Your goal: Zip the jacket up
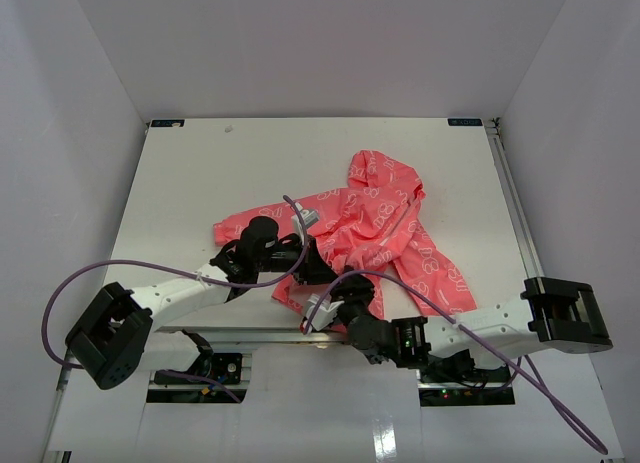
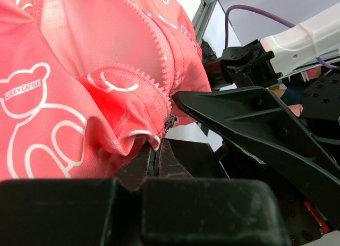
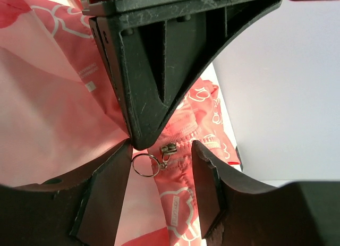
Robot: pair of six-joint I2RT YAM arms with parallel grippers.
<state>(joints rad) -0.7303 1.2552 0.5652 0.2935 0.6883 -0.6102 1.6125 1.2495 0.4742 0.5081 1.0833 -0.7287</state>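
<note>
- Count: one jacket (image 1: 385, 228), one zipper slider (image 3: 169, 148) with one metal ring pull (image 3: 144, 164), two grippers, one table (image 1: 200, 173).
- Jacket position: coral-pink with white bear prints, crumpled on the table from centre to right, with its bottom hem at the near edge beside both arm tips.
- Left gripper (image 2: 156, 153): jaws fully together, pinching the hem fabric just beside the bottom end of the zipper teeth.
- Right gripper (image 3: 159, 169): jaws partly apart, holding nothing. The slider and ring pull sit in the gap between its fingers, the ring just beside one finger. Cannot tell if they touch.
- Gripper tips are close together at the hem.
</note>
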